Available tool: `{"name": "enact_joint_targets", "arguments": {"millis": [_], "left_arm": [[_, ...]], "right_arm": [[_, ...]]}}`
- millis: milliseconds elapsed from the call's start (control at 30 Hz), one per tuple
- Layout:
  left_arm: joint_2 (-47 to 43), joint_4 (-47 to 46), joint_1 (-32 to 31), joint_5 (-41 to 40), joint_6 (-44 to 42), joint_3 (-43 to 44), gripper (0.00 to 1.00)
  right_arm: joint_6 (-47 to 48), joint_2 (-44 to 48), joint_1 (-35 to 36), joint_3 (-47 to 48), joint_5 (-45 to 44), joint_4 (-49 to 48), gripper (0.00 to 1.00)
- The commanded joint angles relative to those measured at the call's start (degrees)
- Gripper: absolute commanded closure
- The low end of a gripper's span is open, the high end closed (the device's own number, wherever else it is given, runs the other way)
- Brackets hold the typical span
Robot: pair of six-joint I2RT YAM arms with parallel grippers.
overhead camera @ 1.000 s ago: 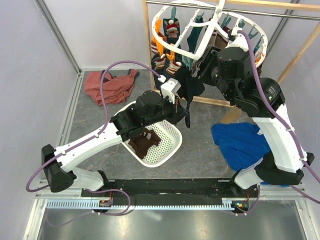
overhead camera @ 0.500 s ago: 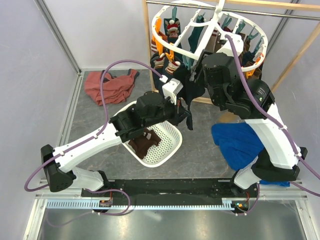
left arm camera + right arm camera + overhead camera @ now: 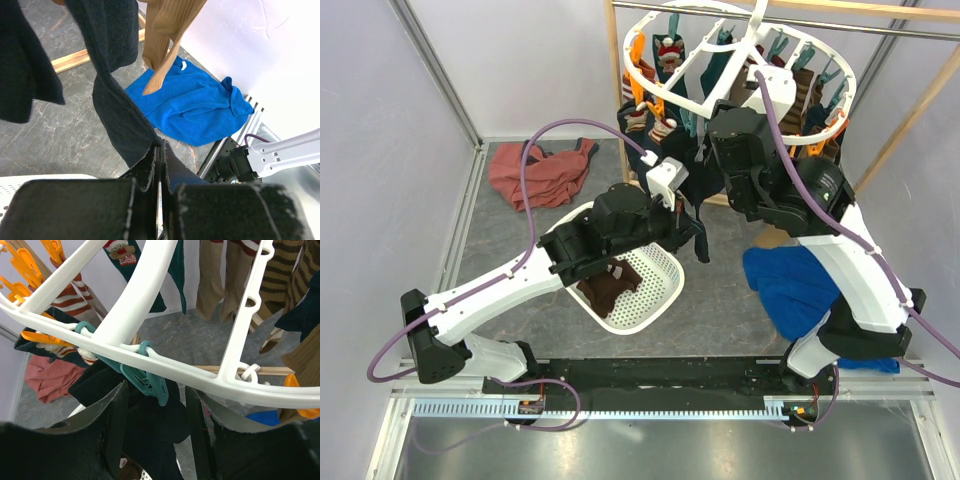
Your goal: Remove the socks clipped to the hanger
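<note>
From above, the hanger (image 3: 672, 99) carries clipped socks (image 3: 665, 55), with the left hand (image 3: 692, 235) below it and the right hand (image 3: 705, 150) at its rim; the left wrist view shows the left hand clenched on a dark sock (image 3: 117, 115) hanging above the grey surface (image 3: 60, 140); the right wrist view shows the right hand released, fingers (image 3: 117, 430) spread either side of a teal clip (image 3: 150, 382).

**Work surface.** A grey, marble-veined tabletop (image 3: 720, 300).

- **Upper left of the top view:** a rust-red garment (image 3: 535, 175) lies crumpled, close to the basket's upper-left rim.
- **Centre:** a white perforated basket (image 3: 665, 297) sits at an angle on the surface.
- **Right of centre:** a bright blue cloth (image 3: 800, 285) lies bunched, near the basket but not touching it (the left wrist view shows it spread out at centre right).
- **Upper left of the left wrist view:** the foot rail of a wooden frame (image 3: 75, 60) rests on the tabletop.
- **Bottom edge of the top view:** a black mounting bar (image 3: 660, 375).
</note>
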State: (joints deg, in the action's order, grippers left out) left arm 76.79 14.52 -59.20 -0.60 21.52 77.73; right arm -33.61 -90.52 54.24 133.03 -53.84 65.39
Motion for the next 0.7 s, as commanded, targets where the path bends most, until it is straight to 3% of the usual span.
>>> {"name": "enact_joint_targets", "arguments": {"millis": [0, 267, 667], "left_arm": [[-1.7, -0.5, -1.0, -1.6, -2.5, 2.2, 0.98], [-1.8, -0.6, -1.4, -1.8, -2.8, 2.2, 0.98], [-3.6, -1.9, -2.8, -1.9, -3.1, 0.3, 0.98]], "right_arm": [[1.1, -1.1, 0.8, 1.6, -2.8, 0.2, 0.43], [-1.5, -1.3, 2.4, 3.0, -1.3, 1.2, 0.46], [0.9, -5.0, 3.2, 5.7, -8.5, 3.1, 0.46]]}}
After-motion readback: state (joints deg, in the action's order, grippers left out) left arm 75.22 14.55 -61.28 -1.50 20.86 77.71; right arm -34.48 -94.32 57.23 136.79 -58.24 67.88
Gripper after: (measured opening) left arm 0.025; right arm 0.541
